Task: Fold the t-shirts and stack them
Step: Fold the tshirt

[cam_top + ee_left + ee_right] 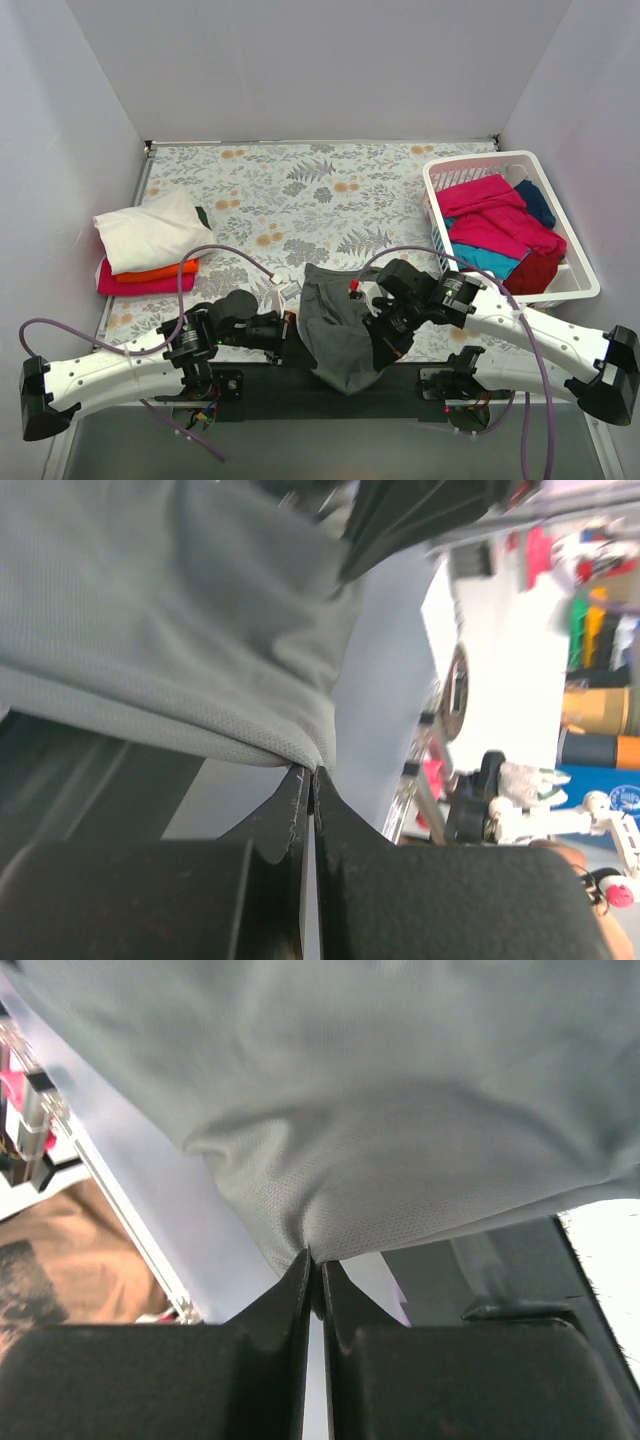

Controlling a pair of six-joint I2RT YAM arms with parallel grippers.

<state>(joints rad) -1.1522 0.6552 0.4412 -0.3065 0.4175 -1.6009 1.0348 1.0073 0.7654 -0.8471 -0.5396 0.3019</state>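
Dark grey t-shirt [338, 322] is hanging bunched between the two claws at the near edge of the table [300, 190], its lower fold drooping over that edge. Left claw [311, 777] is pinching a hem, jaws closed tight on cloth. Right claw [313, 1263] is gripping a gathered fold the same way. Open floral surface is lying beyond both claws. Folded stack [150, 250], white over orange over magenta, is sitting far left of the left claw. White basket [500, 162] of loose shirts [495, 232] is sitting beyond the right claw. Left arm [110, 370] and right arm [540, 330] are reaching inward, low.
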